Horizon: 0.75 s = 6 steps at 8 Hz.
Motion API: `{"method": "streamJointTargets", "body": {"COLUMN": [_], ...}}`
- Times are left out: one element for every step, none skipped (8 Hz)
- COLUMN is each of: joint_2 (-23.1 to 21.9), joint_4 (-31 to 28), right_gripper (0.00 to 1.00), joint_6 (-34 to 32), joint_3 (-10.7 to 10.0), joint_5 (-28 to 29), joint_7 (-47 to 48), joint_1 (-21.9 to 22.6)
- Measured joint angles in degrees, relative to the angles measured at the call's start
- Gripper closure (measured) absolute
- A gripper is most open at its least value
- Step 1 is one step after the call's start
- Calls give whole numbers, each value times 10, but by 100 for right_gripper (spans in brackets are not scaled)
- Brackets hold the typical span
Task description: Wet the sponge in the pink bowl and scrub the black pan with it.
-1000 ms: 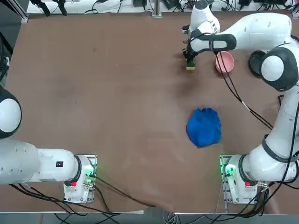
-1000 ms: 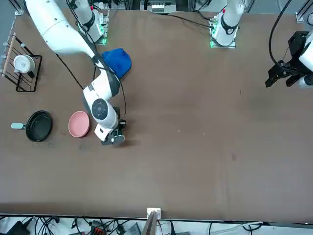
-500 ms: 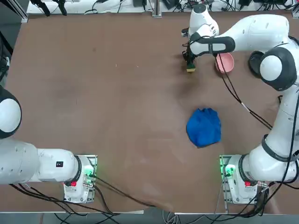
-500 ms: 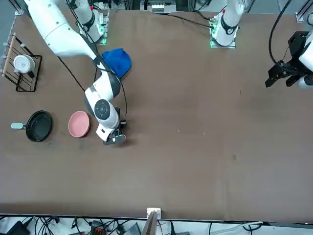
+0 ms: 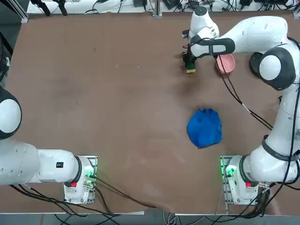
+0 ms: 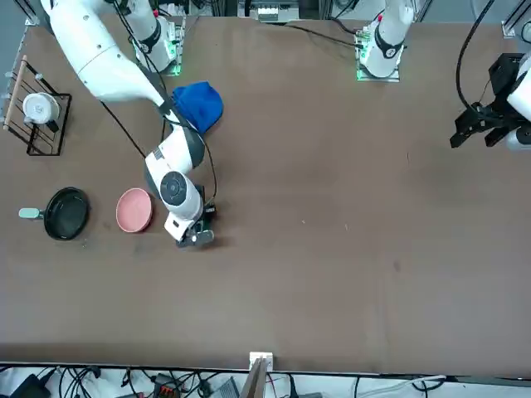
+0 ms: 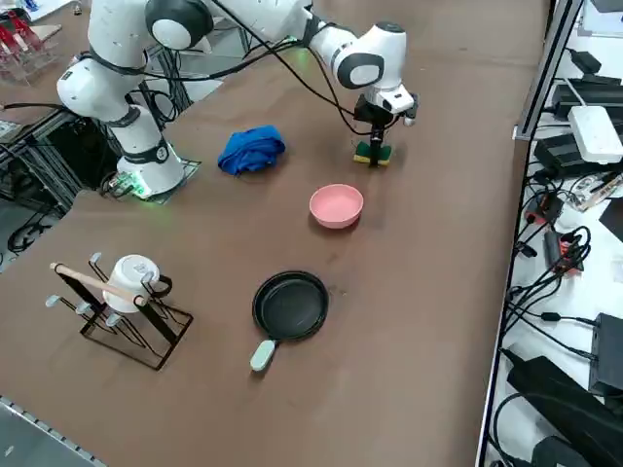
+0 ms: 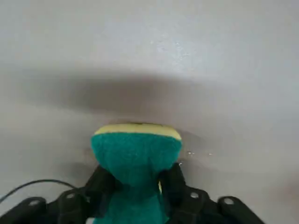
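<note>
Now the right gripper (image 8: pixel 135 179) is closed on the sponge (image 8: pixel 135 151), pinching its green face, and since 1 second ago it has shifted slightly toward the table's far edge. The pink bowl (image 5: pixel 226 63) waits just beside; the black pan (image 7: pixel 290 305) is untouched, and letting go of the sponge comes next.

top view: looking straight down from overhead, arm bases along the lower edge.
front view: facing the robot from across the counter (image 6: pixel 348 274), high up.
right side view: looking diagonally down from the robot's right.
right wrist view: sitting close behind the end effector (image 8: pixel 135 175).
shared: all are showing the sponge (image 5: pixel 191 69); the three wide views are sharing the pink bowl (image 7: pixel 336 206).
</note>
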Motion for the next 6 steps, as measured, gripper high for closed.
{"method": "streamJointTargets", "body": {"joint_2": [0,-5,-24,-57,-96,-136], "joint_4": [1,7,15,23,29,32], "right_gripper": [21,4,0,0,0,0], "joint_6": [0,-2,-16,-44,-77,-112], "joint_3": [-1,-1,-1,-1,0,0], "joint_5": [0,0,0,0,0,0], "joint_7": [2,2,2,1,0,-2], "joint_1": [-1,-7,-18,-31,-44,-54]}}
